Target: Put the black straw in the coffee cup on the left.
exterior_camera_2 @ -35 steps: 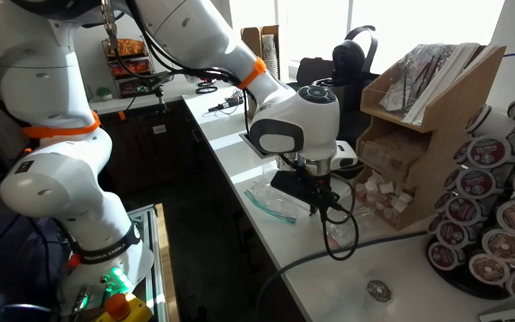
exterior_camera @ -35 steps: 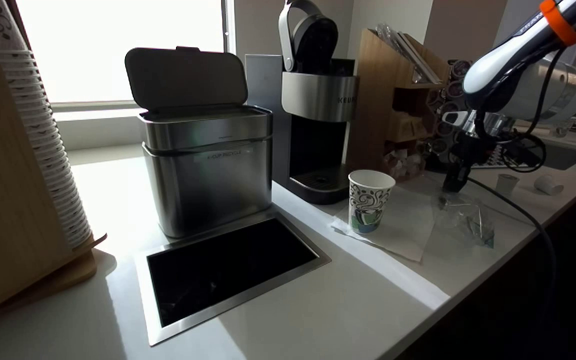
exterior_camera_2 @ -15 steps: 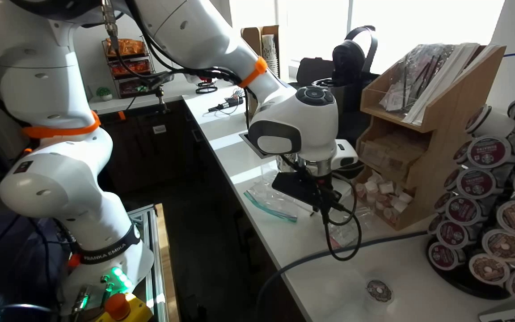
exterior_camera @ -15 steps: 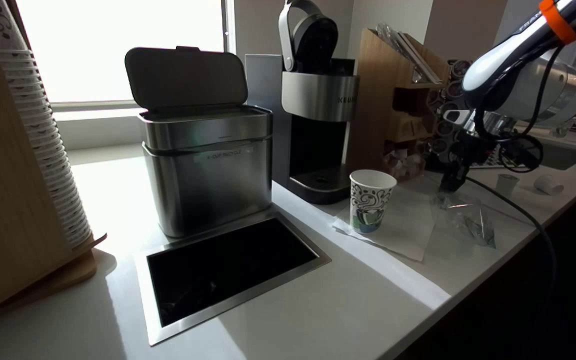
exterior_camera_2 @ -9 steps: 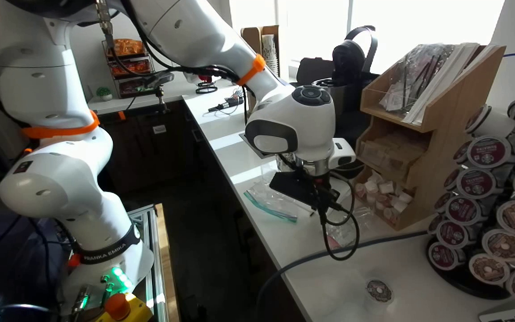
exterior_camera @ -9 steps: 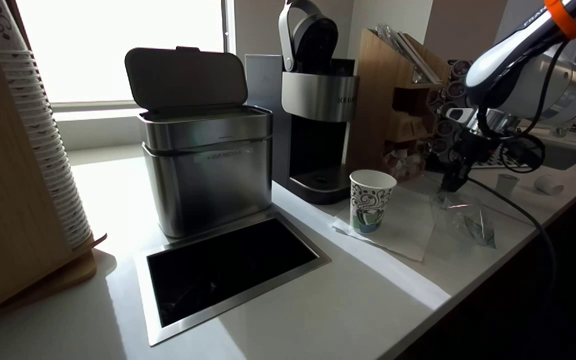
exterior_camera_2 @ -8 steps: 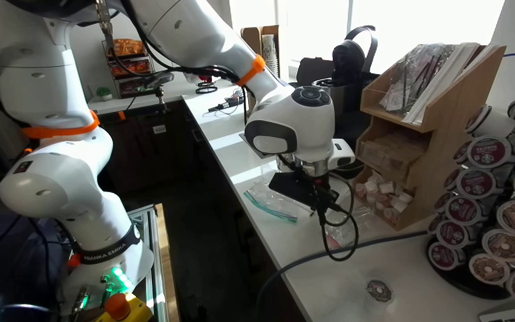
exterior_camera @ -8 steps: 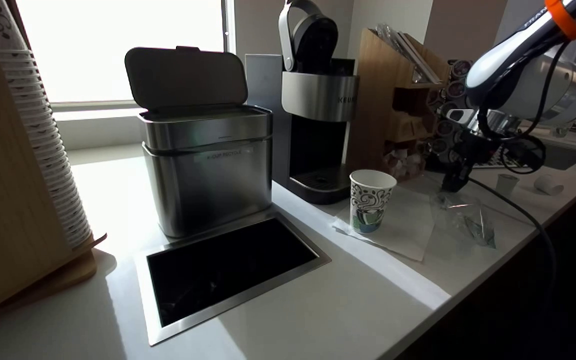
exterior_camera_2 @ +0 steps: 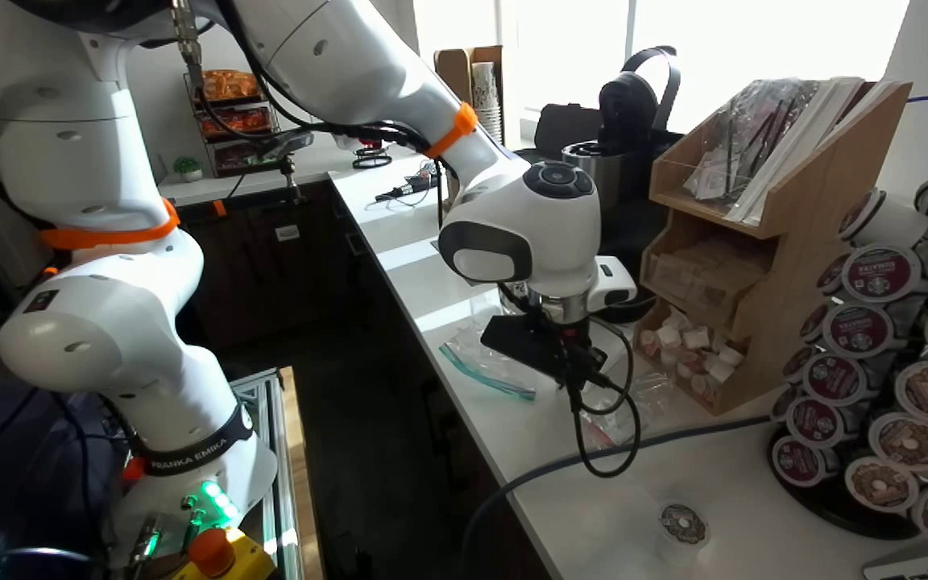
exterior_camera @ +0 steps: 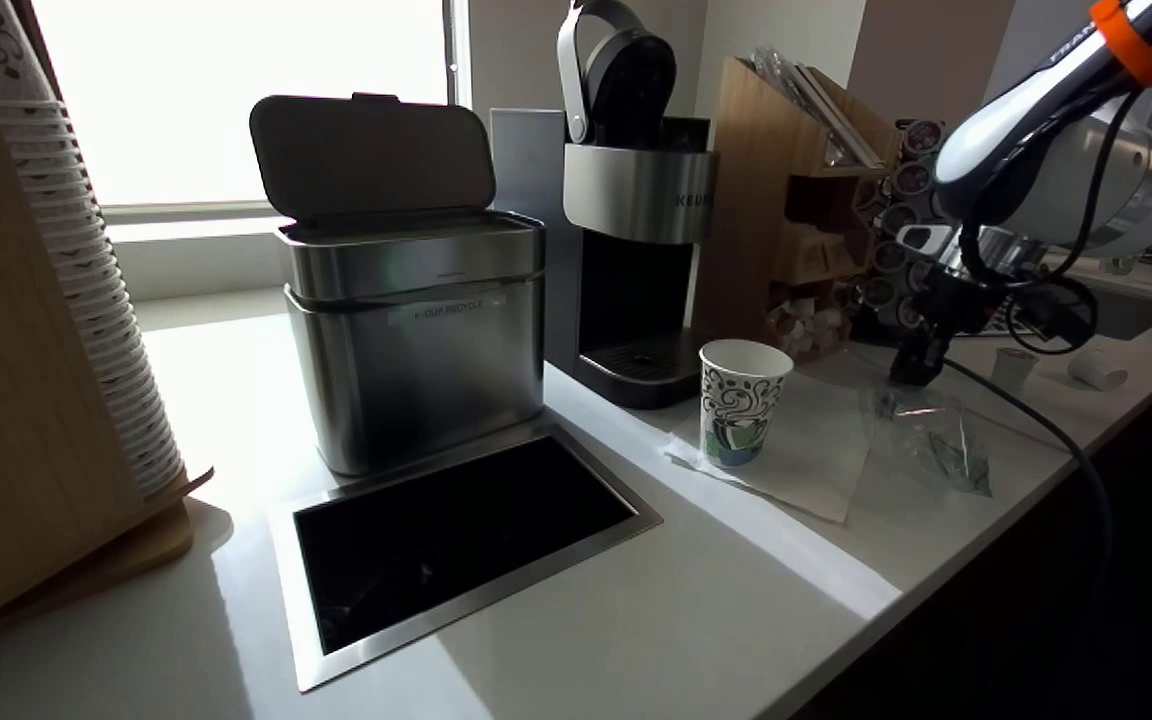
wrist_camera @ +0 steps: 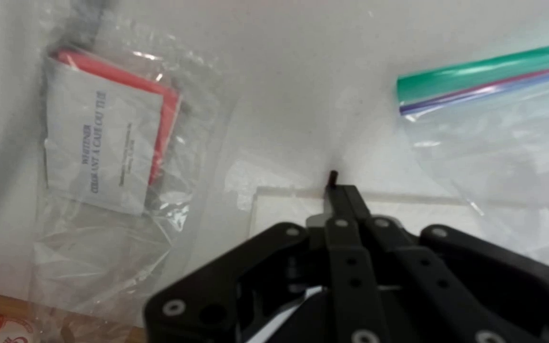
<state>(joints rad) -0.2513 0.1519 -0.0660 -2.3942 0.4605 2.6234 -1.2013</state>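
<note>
The coffee cup (exterior_camera: 744, 405), white with dark swirls and a green-blue pattern, stands upright on a napkin before the coffee machine. In the wrist view my gripper (wrist_camera: 345, 186) is shut, its two fingers lying side by side. A short dark end of the black straw (wrist_camera: 332, 179) pokes out past the left-hand fingertip; the fingers hide the rest. It seems to run under that finger rather than along the seam, and I cannot tell whether it is touched. In an exterior view the gripper (exterior_camera: 916, 376) is low over the counter, right of the cup.
A clear bag (wrist_camera: 174, 200) with a whitener packet (wrist_camera: 98, 138) and a green-striped zip bag (wrist_camera: 508, 109) flank the gripper. A wooden organiser (exterior_camera_2: 822, 266), the coffee machine (exterior_camera: 636, 200) and a pod stand (exterior_camera_2: 875, 387) rise behind. A thick cable (exterior_camera_2: 544, 467) crosses the counter.
My hand has shifted slightly away from the cup and tilted a little. The cup and its napkin moved very slightly to the right early on, then stayed put. The fingers remain together.
</note>
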